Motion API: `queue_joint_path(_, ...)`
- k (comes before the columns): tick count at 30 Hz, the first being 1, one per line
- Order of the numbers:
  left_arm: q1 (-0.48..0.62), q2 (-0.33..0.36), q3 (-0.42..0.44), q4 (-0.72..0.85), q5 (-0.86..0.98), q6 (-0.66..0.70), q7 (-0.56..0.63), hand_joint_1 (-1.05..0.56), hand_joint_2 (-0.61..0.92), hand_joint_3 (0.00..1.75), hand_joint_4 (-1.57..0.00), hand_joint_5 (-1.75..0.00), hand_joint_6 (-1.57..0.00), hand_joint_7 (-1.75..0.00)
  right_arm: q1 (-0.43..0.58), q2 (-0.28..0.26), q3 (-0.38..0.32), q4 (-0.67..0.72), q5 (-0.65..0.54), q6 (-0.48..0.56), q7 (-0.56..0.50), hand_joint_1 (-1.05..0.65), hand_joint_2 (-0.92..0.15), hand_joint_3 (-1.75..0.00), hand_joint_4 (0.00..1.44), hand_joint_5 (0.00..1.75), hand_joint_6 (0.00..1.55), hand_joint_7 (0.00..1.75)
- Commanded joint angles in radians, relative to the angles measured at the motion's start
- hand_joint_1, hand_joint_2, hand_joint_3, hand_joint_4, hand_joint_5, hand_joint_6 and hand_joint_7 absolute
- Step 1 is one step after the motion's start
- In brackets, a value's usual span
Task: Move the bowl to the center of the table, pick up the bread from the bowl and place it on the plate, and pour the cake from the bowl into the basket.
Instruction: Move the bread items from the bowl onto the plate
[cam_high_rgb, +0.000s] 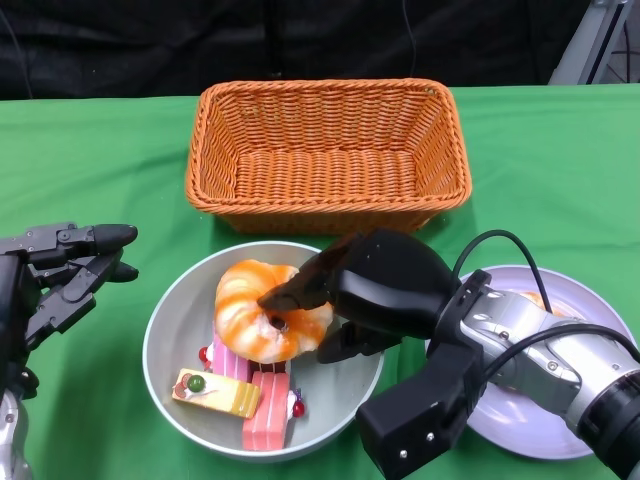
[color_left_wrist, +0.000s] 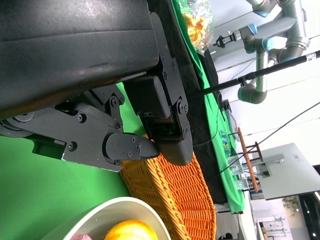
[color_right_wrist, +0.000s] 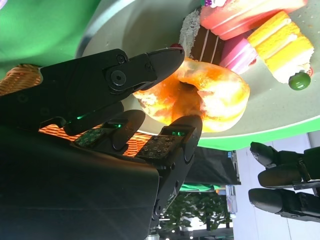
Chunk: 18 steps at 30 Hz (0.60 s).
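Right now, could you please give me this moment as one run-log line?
step: bread pickup | right hand: closing around orange glazed bread in grey bowl | left hand: partly open, idle | white plate: behind right arm

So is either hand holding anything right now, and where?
The right hand has its fingers around the bread in the bowl, at its rim; a firm grip cannot be told. The left hand holds nothing.

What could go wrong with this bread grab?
1. The right hand closes on the glossy, rounded bread from one side; it may slip out on the lift.
2. The cake slices lie against the bread, so lifting could drag one along.
3. The bowl has no support, since the left hand is off it; a sideways pull might shift it.
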<state>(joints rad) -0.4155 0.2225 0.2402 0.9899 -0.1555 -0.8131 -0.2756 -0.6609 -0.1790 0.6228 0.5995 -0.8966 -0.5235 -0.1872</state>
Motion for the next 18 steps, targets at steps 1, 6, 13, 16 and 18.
queue_joint_path(1, -0.007, 0.01, 0.006, -0.002, 0.001, -0.007, 0.01, -0.14, 0.92, 0.27, -0.97, -0.78, -1.28, -0.01, 0.002, -0.027, 0.005, -0.01, -0.012, 0.001, -0.023, -0.69, -0.89, 0.0, 0.73, 0.02, 0.86, 0.03)
queue_joint_path(6, -0.007, 0.013, 0.004, 0.0, 0.009, -0.006, 0.014, -0.14, 0.92, 0.28, -0.96, -0.78, -1.27, -0.01, 0.003, -0.033, 0.002, -0.001, -0.009, 0.003, -0.045, -0.68, -0.88, 0.0, 0.76, 0.03, 0.86, 0.02)
queue_joint_path(13, -0.007, 0.012, 0.004, 0.0, 0.014, -0.008, 0.018, -0.14, 0.92, 0.27, -0.96, -0.79, -1.28, -0.01, 0.007, -0.036, -0.006, 0.018, 0.008, -0.02, -0.082, -0.68, -0.84, 0.0, 0.78, 0.02, 0.81, 0.0)
queue_joint_path(16, -0.008, 0.012, 0.004, 0.0, 0.014, -0.003, 0.021, -0.14, 0.92, 0.26, -0.96, -0.79, -1.28, -0.01, 0.008, -0.036, -0.008, 0.023, 0.013, -0.026, -0.091, -0.68, -0.83, 0.0, 0.78, 0.02, 0.79, 0.0)
queue_joint_path(18, -0.008, 0.013, 0.003, 0.002, 0.018, -0.008, 0.023, -0.13, 0.92, 0.26, -0.96, -0.79, -1.28, -0.01, 0.01, -0.036, -0.011, 0.023, 0.022, -0.031, -0.09, -0.67, -0.83, 0.0, 0.78, 0.02, 0.78, 0.0)
